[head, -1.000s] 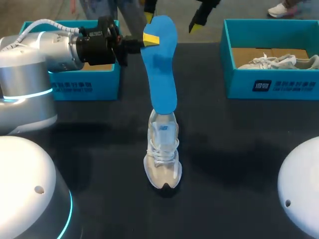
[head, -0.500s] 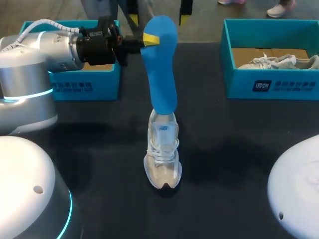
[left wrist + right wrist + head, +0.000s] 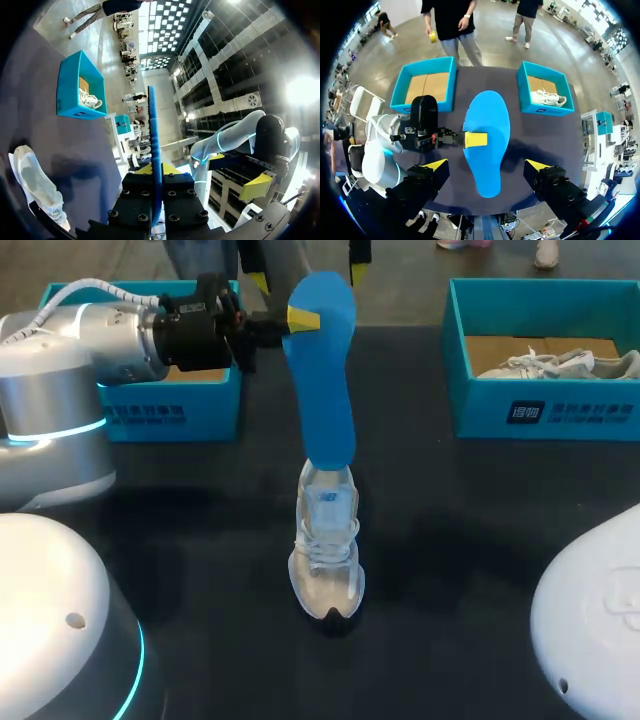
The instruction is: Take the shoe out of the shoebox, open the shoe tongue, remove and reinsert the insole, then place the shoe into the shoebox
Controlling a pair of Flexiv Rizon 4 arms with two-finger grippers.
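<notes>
Behind the pale shoe sit a left box and a right box. Above the shoe, the left gripper clamps the level blue insole; the right gripper gapes wide.

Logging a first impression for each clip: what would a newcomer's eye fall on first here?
The bright blue foam insole stands out, held level over the middle of the dark table by the left hand, which is shut on its edge. Its free end is well above the pale grey mesh sneaker standing on the table. The right hand hangs open high above the insole.
</notes>
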